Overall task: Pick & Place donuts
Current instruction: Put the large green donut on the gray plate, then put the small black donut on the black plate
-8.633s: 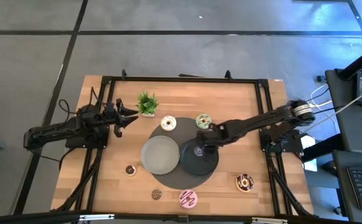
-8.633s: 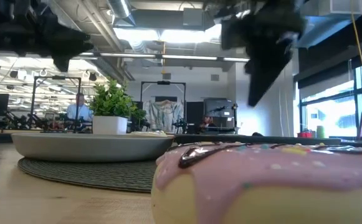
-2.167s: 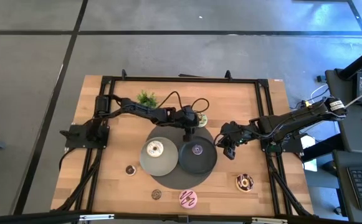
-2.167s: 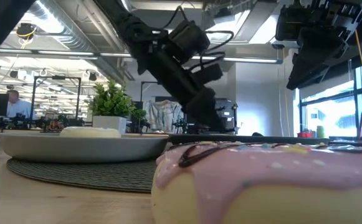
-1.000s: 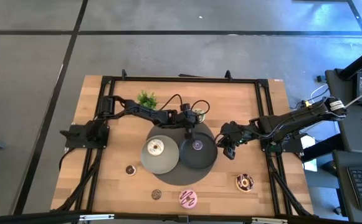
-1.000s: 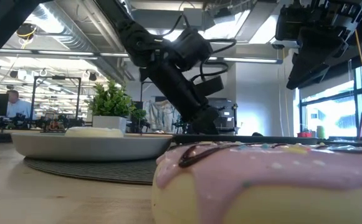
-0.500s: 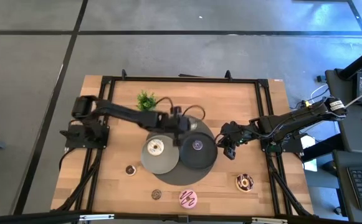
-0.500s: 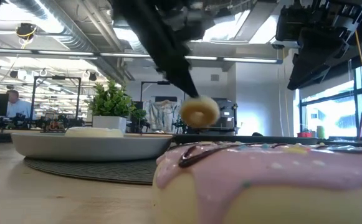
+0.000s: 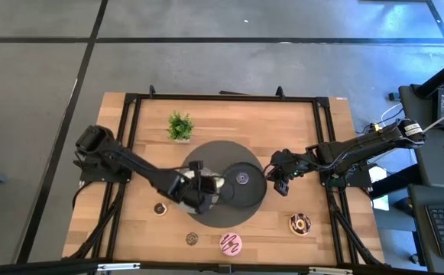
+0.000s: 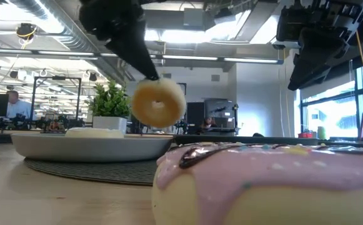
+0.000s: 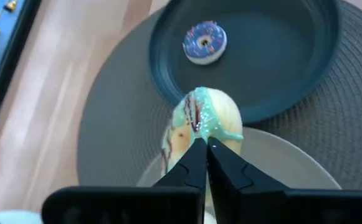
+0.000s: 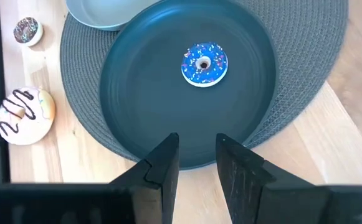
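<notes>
1. Wooden table (image 9: 141, 221), with a round woven mat (image 12: 305, 81) in the middle.
2. On the mat, two plates side by side: dark plate (image 12: 143, 106) to the right, grey plate (image 11: 293, 168) to the left, with its rim against the edge of the dark one.
3. Left arm stretched from the left side of the table, its left gripper (image 11: 204, 147) above the grey plate, near the border with the dark plate.
4. Left gripper pinched closed on the green donut (image 11: 205, 124), lifted in the air above the grey plate, held on edge; seen as a pale ring (image 10: 159, 103) in the low view.
5. Right gripper (image 12: 196, 144) waiting over the right near rim of the dark plate, fingers parted, holding nothing.
6. Purple donut (image 12: 204, 63) flat in the middle of the dark plate.
7. Pink donut with dark stripes (image 9: 231, 244) on the near edge of the table.
8. Small potted plant (image 9: 179, 126) at the far left.
</notes>
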Tool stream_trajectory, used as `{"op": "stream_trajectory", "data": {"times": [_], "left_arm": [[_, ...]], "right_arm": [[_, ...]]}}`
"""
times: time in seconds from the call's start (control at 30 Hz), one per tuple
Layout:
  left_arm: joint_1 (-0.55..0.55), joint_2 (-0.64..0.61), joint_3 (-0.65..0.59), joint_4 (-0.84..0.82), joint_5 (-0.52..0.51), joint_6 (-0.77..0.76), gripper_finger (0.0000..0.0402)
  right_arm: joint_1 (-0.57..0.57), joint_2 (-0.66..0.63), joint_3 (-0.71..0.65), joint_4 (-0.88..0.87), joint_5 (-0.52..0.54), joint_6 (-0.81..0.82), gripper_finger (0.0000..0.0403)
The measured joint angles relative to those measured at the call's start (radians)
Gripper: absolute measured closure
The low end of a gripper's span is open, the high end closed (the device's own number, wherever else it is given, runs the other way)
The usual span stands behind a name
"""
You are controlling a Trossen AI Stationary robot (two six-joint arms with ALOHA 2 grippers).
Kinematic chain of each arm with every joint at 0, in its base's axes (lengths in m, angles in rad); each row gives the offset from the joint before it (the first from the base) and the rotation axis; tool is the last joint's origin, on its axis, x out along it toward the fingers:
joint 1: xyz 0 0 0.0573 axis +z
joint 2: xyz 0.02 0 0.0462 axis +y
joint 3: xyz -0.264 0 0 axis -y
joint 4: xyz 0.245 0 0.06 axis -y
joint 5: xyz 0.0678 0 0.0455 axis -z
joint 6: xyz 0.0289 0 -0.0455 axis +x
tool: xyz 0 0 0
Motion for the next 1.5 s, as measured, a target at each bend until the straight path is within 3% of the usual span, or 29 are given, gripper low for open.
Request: {"op": "stream_trajectory", "data": {"times": [0.3,0.63,0.9,1.1,1.5], "left_arm": [[-0.025,0.054,-0.036,0.004,-0.007,-0.143,0.0399],[-0.029,0.085,-0.035,0.034,0.119,-0.196,0.0396],[-0.028,0.085,-0.035,0.037,0.149,-0.197,0.0369],[-0.012,0.085,-0.035,0.037,0.226,-0.198,0.0349],[0.033,0.050,-0.007,-0.007,0.305,-0.174,0.0262]], "right_arm": [[0.000,0.000,0.000,0.006,0.000,0.017,0.0295],[0.000,0.000,0.000,0.007,0.000,0.016,0.0295],[0.000,0.000,0.000,0.007,0.000,0.014,0.0295],[0.000,0.000,0.000,0.006,0.000,0.014,0.0295],[0.000,0.000,0.000,0.006,0.000,-0.046,0.0295]]}}
